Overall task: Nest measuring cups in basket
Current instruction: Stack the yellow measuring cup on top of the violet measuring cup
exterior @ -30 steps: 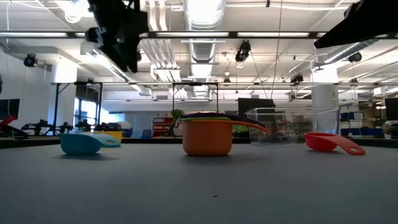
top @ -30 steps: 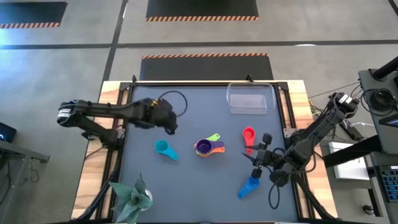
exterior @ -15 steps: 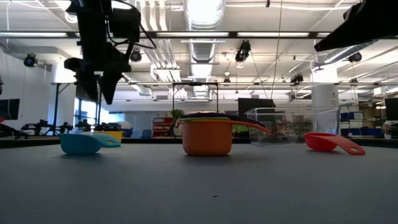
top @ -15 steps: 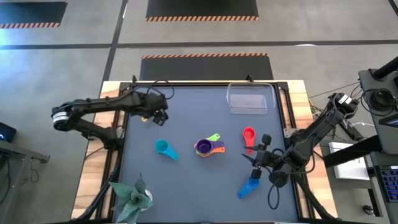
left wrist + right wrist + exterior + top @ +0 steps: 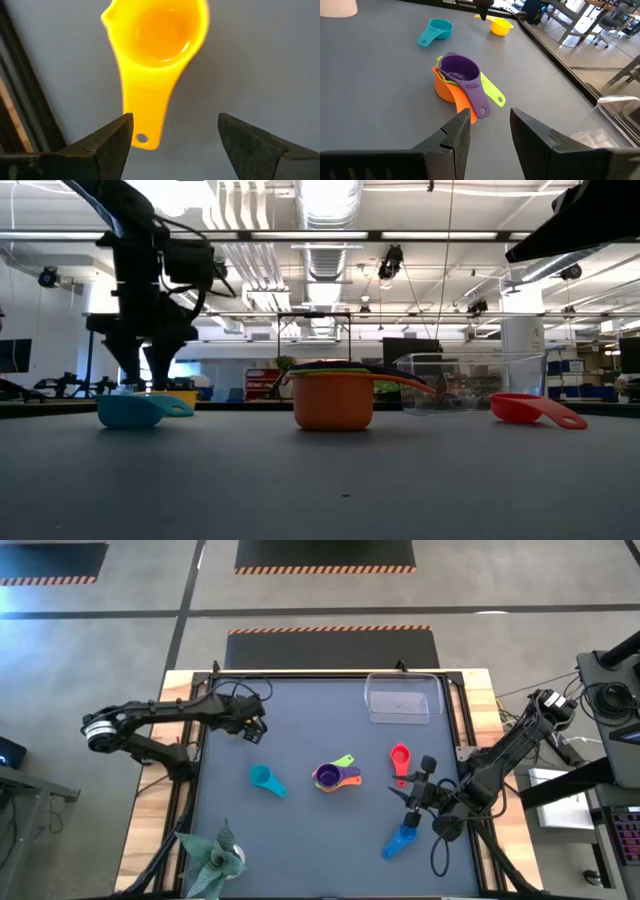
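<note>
— Where is the left hand [image 5: 256,727]?

— It is hanging over the yellow cup [image 5: 157,55] near the far left part of the table [image 5: 300,830]. Its fingers [image 5: 107,142] are standing wide apart, with the cup's handle between them. It is not holding the cup.

— And the right hand [image 5: 412,790]?

— It is waiting near the right edge, between the red cup [image 5: 400,758] and the blue cup [image 5: 400,840]. Its fingers [image 5: 452,140] are standing a little apart and holding nothing.

— Where are the other cups?

— The purple cup [image 5: 461,70] is sitting in the green cup [image 5: 492,93], and both are sitting in the orange cup [image 5: 333,400] in the middle of the table. The teal cup [image 5: 264,779] is lying to the left of them.

— And the basket [image 5: 402,698]?

— It is sitting at the far edge, with the red cup close in front of it.
</note>
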Available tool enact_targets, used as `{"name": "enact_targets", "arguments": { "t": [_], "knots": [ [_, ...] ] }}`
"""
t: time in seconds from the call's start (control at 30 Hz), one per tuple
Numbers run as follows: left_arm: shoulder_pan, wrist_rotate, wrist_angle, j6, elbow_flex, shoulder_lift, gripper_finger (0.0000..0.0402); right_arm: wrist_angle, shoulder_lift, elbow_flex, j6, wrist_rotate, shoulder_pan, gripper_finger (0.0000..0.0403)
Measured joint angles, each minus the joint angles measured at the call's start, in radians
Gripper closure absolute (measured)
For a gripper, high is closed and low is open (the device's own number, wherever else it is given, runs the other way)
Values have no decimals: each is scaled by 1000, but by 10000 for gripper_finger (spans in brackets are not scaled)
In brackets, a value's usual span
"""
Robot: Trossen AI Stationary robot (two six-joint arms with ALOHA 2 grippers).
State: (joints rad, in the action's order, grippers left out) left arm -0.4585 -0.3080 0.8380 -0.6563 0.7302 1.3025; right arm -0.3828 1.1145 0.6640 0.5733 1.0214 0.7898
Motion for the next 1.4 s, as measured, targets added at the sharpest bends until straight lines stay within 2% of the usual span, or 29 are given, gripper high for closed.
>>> {"name": "enact_targets", "arguments": {
  "t": [0.5, 0.97, 1.17, 1.4],
  "knots": [
    [-66, -25, -229, 72, -141, 19, 130, 0, 0, 0, -7, 2, 0, 275],
    [-67, -23, -284, 68, -170, 19, 139, 0, 0, 0, -6, 23, -1, 275],
    [-67, 30, -342, 88, -170, 19, 182, 3, 0, -13, 4, 26, -1, 275],
    [-67, 40, -346, 97, -170, 19, 277, 9, 0, -28, 15, 26, -1, 275]
  ]
}}
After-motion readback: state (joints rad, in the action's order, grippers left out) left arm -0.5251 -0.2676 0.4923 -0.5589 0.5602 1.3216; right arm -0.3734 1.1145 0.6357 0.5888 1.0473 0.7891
